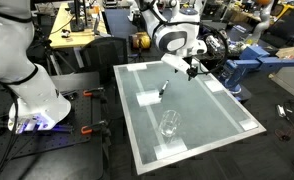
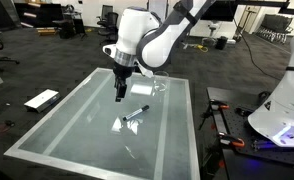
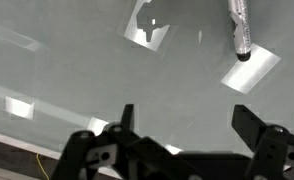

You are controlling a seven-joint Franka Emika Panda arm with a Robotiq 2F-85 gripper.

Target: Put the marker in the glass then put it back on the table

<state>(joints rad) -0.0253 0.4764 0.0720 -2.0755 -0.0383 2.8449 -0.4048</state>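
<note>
The black marker [image 1: 162, 92] lies flat on the pale frosted table [image 1: 212, 115], beside a white light reflection [image 1: 147, 99]. It also shows in an exterior view [image 2: 135, 113] and at the top right of the wrist view [image 3: 240, 28]. The clear glass [image 1: 169, 124] stands upright and empty nearer the table's front edge, apart from the marker. I cannot make it out in the wrist view. My gripper [image 1: 190, 70] hovers over the table a little way from the marker, open and empty, as the wrist view [image 3: 184, 112] and an exterior view [image 2: 120, 92] show.
Several white light reflections show on the table top [image 3: 252, 65]. My own arm's white base [image 1: 32, 95] stands beside the table. A blue robot arm [image 1: 242, 70] and cluttered benches [image 1: 77, 30] lie beyond the far edge. A flat white board [image 2: 41, 99] lies on the floor.
</note>
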